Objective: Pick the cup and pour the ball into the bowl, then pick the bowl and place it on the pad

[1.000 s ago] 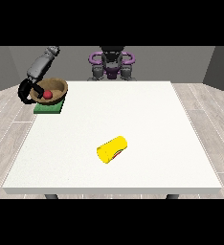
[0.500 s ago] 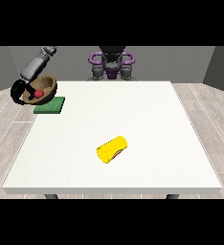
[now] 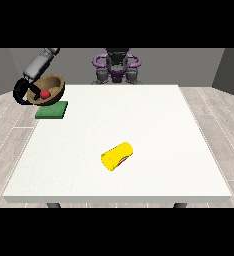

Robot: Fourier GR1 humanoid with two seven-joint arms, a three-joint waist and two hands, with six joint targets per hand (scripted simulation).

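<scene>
A brown bowl (image 3: 50, 86) with a red ball (image 3: 45, 93) inside hangs tilted just above the green pad (image 3: 52, 110) at the table's far left corner. The hand at the view's left (image 3: 25, 92) is curled round the bowl's left rim, its grey arm reaching up to the top of the view. A yellow cup (image 3: 117, 156) lies on its side near the middle of the white table (image 3: 154, 130), apart from any hand. No hand shows at the view's right.
The robot's torso (image 3: 117, 66) with purple shoulders stands behind the table's far edge. The pad lies close to the table's left edge. Grey floor surrounds the table.
The bowl with the ball swung left past the pad's edge, then came back a little to the right and higher, tilting more. The cup and the pad stayed still.
</scene>
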